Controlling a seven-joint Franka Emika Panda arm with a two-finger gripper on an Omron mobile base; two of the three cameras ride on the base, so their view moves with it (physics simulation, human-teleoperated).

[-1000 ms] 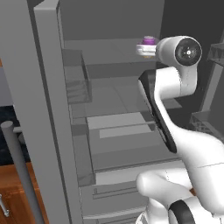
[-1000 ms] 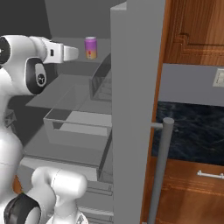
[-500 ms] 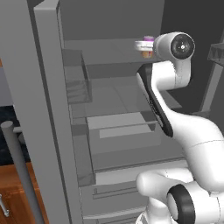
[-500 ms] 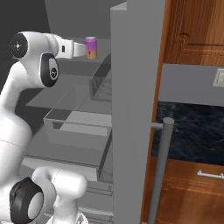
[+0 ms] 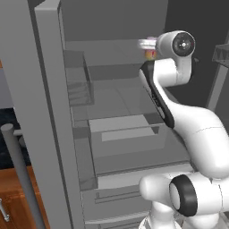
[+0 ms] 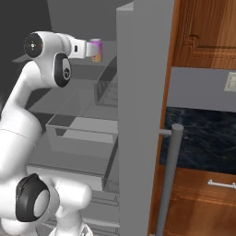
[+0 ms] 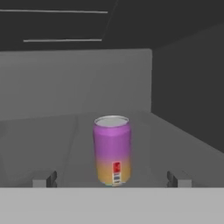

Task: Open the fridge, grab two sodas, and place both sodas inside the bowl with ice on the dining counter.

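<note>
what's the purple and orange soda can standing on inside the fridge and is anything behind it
The purple-and-orange soda can stands upright on a grey fridge shelf. Behind it are bare shelf and the grey back wall. The spot directly behind the can is hidden. The open gripper faces it, fingers on either side.

Glossy white rounded arm links with black joint bands, round grey-black end caps, small dark tool (image 7: 112, 178) tips.

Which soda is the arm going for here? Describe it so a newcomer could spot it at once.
Look inside the open grey fridge, on its upper shelf. Just ahead of the hand stands one upright can: purple on top fading to orange-yellow below, with a silver lid.
</note>
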